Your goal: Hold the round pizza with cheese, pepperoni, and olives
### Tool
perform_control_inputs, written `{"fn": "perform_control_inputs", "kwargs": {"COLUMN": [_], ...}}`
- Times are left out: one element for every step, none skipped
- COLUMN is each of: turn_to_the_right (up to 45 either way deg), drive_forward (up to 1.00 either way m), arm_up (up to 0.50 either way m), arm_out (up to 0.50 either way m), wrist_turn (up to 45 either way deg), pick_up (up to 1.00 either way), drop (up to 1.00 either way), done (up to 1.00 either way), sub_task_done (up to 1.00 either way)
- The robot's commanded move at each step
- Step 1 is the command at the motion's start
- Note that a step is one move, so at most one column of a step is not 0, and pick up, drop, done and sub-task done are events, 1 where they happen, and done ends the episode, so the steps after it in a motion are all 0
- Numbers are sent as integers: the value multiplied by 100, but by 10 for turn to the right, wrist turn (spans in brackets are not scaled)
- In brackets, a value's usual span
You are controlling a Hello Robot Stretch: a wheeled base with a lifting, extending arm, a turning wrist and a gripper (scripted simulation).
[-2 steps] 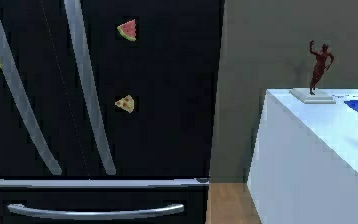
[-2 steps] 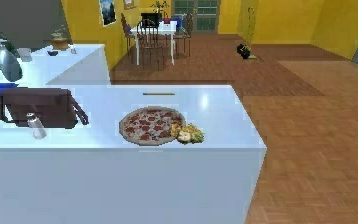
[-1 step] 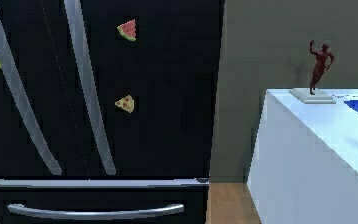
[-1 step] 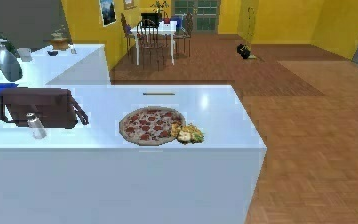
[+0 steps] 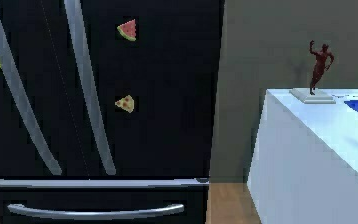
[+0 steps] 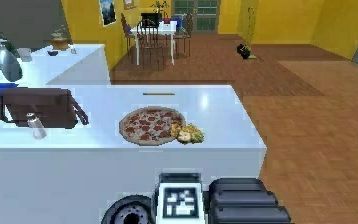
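Note:
A round pizza (image 6: 152,125) with pepperoni and dark specks lies flat on the white counter (image 6: 227,110), near the middle of the arm side view. A small yellow-green lump of food (image 6: 191,131) touches its right edge. At that view's bottom edge, below the counter's front, sits a white marker square (image 6: 183,200) with the gripper's dark body (image 6: 133,212) to its right. The gripper's far end is cut off, so I cannot tell whether it holds anything.
A brown bag (image 6: 42,106), a small shaker (image 6: 30,124) and a spray bottle stand on the counter's left. A dining table with chairs (image 6: 155,35) stands far back. Ahead is a black fridge (image 5: 97,100) with magnets. A red statue (image 5: 320,68) stands on a white counter (image 5: 307,150).

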Motion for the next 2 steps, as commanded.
{"fn": "perform_control_inputs", "kwargs": {"turn_to_the_right": [0,0], "drive_forward": [0,0], "arm_up": [0,0], "arm_out": [30,0], "wrist_turn": [0,450], "pick_up": [0,0], "drop": [0,0], "done": [0,0], "sub_task_done": [0,0]}}
